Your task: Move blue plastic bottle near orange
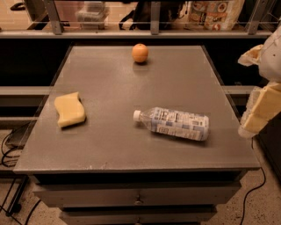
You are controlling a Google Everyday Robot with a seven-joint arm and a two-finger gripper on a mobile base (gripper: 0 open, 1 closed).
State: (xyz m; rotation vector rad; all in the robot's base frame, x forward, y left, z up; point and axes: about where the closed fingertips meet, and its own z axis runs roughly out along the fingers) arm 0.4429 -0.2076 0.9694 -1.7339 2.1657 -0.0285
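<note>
currently the end effector [258,115] hangs just right of the blue plastic bottle [175,123], touching nothing; opening indiscernible.

A grey table [109,149] stood in the middle of a dimly, warmly lit room, with drawers [138,195] under its near edge. Speckled floor [259,206] showed at the near right, and dark cables [9,149] trailed at the near left. Along the far side ran a ledge with metal uprights [154,17], and printed packages [215,13] behind it at the far right. The gripper [261,112] hung off the table's right edge.
</note>
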